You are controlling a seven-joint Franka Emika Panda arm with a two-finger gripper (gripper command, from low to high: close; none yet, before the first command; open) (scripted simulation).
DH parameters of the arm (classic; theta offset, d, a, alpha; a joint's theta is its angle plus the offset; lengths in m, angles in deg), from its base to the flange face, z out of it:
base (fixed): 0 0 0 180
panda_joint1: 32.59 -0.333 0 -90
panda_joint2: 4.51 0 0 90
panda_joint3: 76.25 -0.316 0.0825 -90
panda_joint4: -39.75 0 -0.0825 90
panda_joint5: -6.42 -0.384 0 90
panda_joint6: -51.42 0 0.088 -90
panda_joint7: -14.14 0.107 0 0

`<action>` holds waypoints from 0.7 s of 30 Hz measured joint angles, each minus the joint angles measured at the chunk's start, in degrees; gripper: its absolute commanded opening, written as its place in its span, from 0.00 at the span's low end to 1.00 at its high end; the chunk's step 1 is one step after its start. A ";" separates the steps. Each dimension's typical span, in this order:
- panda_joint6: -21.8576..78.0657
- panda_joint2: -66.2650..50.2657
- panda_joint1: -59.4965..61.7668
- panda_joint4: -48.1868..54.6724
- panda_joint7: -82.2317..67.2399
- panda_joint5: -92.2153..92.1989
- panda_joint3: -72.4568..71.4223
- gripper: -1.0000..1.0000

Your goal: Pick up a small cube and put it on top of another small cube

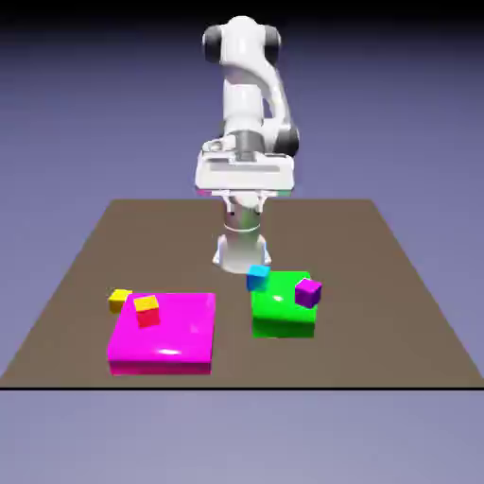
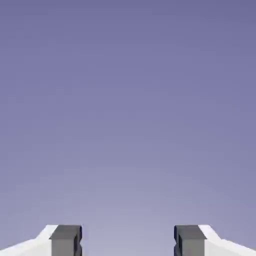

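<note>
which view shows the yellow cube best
The exterior view. The yellow cube sits on the table at the magenta slab's far corner on the exterior view's left, next to a red and yellow cube. The hand view shows only backdrop between the open tool's fingertips, no cube.

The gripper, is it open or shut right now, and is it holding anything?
Open and empty. In the hand view the gripper shows its two grey fingertips standing wide apart, with only the plain backdrop between them.
</note>
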 measured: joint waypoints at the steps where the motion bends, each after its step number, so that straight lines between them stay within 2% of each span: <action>1: 1.50 -2.08 0.41 0.78 0.79 -1.50 1.87 0.50; 21: 31.58 -43.61 8.55 16.42 16.69 -31.54 39.18 0.50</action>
